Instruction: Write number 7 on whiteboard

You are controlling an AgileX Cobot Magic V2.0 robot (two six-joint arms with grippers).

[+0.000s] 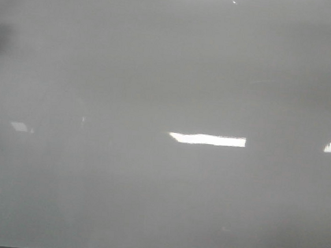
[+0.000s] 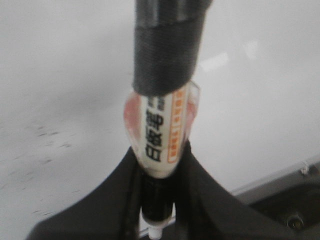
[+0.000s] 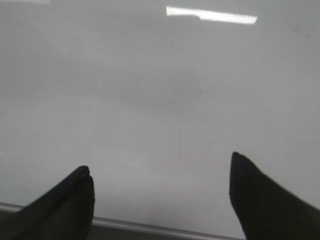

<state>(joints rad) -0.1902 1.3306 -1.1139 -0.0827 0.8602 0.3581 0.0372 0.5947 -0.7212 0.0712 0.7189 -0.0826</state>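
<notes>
Apparently the whiteboard (image 1: 168,89) fills the front view with no number 7 on it yet, so all the writing is left, while the left fingers (image 2: 159,165) grip a marker (image 2: 161,130) and the right fingers (image 3: 160,192) stand open, empty.

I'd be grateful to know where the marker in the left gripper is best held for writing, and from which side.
Probably where it is held now: the left gripper clamps the marker low on its labelled barrel, jaws on opposite sides, square to its length. The taped upper part looks thicker and softer. The whiteboard shows no 7 yet.
</notes>
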